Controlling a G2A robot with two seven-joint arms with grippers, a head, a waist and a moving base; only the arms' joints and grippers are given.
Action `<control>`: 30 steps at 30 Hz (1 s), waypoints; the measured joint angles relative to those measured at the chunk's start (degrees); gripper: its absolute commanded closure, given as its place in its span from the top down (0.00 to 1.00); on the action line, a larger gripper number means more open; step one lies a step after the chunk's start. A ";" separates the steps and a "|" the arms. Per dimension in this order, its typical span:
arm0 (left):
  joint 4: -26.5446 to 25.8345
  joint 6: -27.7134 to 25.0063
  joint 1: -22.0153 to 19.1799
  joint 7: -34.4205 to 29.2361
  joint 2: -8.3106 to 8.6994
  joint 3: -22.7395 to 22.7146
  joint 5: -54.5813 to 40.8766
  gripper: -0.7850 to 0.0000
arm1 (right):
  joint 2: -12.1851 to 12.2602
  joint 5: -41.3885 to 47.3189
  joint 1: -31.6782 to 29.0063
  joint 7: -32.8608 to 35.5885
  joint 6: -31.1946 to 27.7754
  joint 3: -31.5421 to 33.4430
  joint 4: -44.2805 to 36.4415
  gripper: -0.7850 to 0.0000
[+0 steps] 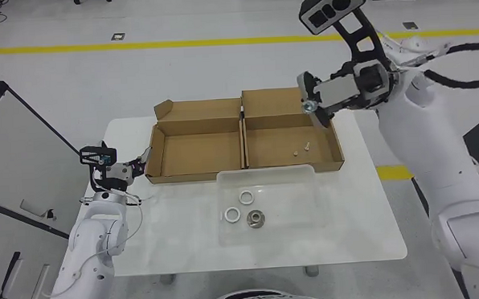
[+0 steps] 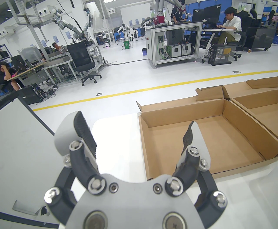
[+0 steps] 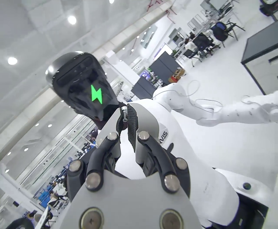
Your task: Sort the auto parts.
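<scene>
My right gripper is raised above the far right corner of the right cardboard box, turned up toward the robot's head. It is shut on a small metal spring-like part, which glints at its tips. My left gripper stands open and empty just off the left wall of the left cardboard box, well above the table. Two small pale pins lie in the right box. A clear tray holds two white rings and a metal bearing.
The two boxes stand side by side at the back of the white table, with the tray in front of them. A grey cabinet stands left of the table, close to the left arm. Bare table lies right of the tray.
</scene>
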 measured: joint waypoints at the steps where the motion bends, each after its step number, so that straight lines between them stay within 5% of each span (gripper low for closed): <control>1: 0.00 0.00 0.00 0.00 0.00 0.00 0.00 1.00 | -0.16 1.04 -0.16 0.28 -0.05 0.00 0.06 0.00; 12: 0.00 0.00 0.00 0.00 0.00 0.00 0.00 1.00 | -2.39 10.66 -1.52 2.52 -0.99 -0.75 1.27 0.00; 30: 0.00 0.00 0.00 0.00 0.00 0.00 0.00 1.00 | -2.92 -5.09 -1.70 -2.02 2.98 1.07 1.33 0.00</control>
